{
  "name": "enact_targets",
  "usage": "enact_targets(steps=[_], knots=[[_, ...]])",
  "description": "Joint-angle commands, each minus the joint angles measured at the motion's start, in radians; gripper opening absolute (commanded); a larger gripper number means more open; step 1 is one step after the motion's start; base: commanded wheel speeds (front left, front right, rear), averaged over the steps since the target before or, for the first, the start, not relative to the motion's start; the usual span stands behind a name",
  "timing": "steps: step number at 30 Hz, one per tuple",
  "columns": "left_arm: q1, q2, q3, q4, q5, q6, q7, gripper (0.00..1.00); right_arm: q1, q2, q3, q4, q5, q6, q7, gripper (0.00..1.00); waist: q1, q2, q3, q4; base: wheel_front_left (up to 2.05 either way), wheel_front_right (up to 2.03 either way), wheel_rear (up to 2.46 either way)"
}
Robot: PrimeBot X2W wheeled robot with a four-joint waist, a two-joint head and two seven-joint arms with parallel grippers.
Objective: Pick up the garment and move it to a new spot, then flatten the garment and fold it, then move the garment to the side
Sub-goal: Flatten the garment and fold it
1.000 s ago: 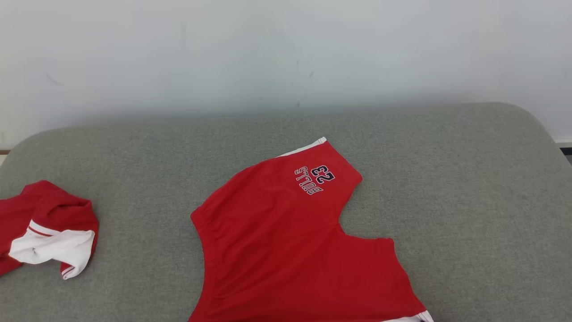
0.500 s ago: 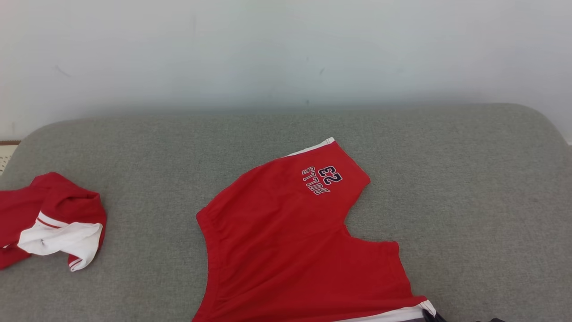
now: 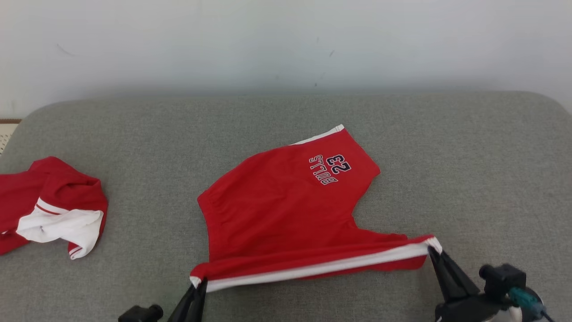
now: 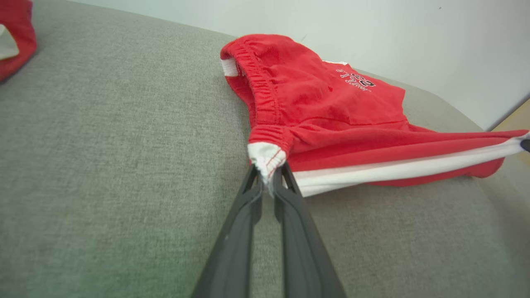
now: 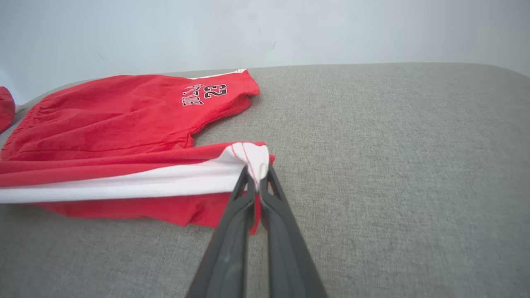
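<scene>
Red shorts [image 3: 286, 210] on grey worktop [image 3: 469, 179]; left pincer [image 3: 199, 282] clenched on waistband corner, right pincer [image 3: 432, 250] clenched on leg-hem corner; white side stripe [image 3: 321, 267] stretched taut between them

Bright even light, soft shadow under garment [image 3: 286, 210]; wrist-cam edges blurry.

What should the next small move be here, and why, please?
Probably carry both held corners forward, away from the robot, and lay the white stripe over the far leg. The left gripper pinches the waistband corner and the right gripper the hem corner of the red shorts, jaws shut; the stripe is stretched taut between them, and the far half lies flat.
</scene>
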Motion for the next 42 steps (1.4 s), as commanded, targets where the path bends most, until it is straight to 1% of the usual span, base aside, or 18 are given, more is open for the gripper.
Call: enact_targets(steps=[1,6,13,19,22,26,28,35,42], knots=[[-0.017,0.026,0.009,-0.008,-0.023,0.012,-0.001,0.00,-0.034,-0.013,-0.020,0.002,-0.005,-0.015,-0.002,0.00,0.0000,-0.0001,0.027,0.009,0.00,0.00,0.00],[-0.105,0.023,-0.020,-0.042,-0.089,0.016,-0.001,0.00,-0.166,-0.030,-0.016,0.028,-0.001,-0.013,-0.001,0.00,0.0000,-0.0001,0.088,0.038,0.00,0.00,0.00],[-0.248,0.020,-0.106,-0.041,-0.158,0.028,-0.001,0.00,-0.350,-0.071,0.033,0.094,0.012,-0.011,-0.001,0.00,0.0000,-0.0001,0.188,0.084,0.00,0.00,0.00],[-0.371,0.019,-0.153,-0.048,-0.223,0.054,-0.001,0.00,-0.491,-0.094,0.083,0.153,0.033,-0.010,-0.001,0.00,0.0000,-0.0001,0.265,0.108,0.00,0.00,0.00],[-0.424,0.018,-0.171,-0.038,-0.252,0.068,-0.001,0.00,-0.554,-0.097,0.110,0.180,0.048,-0.009,-0.001,0.00,0.0000,-0.0001,0.296,0.113,0.00,0.00,0.00],[-0.488,0.018,-0.170,-0.020,-0.277,0.086,-0.001,0.00,-0.643,-0.100,0.148,0.215,0.064,-0.009,-0.001,0.00,0.0000,-0.0001,0.335,0.116,0.00,0.00,0.00],[-0.505,0.018,-0.171,-0.014,-0.281,0.086,-0.001,0.00,-0.665,-0.099,0.157,0.223,0.065,-0.009,-0.001,0.00,0.0000,-0.0001,0.344,0.116,0.00,0.00,0.00],[-0.612,0.017,-0.194,0.019,-0.313,0.105,-0.001,0.00,-0.818,-0.105,0.229,0.329,0.092,-0.009,-0.001,0.00,0.0000,-0.0001,0.397,0.132,0.00,0.00,0.00],[-0.673,0.017,-0.224,0.026,-0.349,0.128,-0.001,0.00,-0.934,-0.100,0.319,0.423,0.130,-0.009,-0.001,0.00,0.0000,-0.0001,0.431,0.144,0.00,0.00,0.00]])
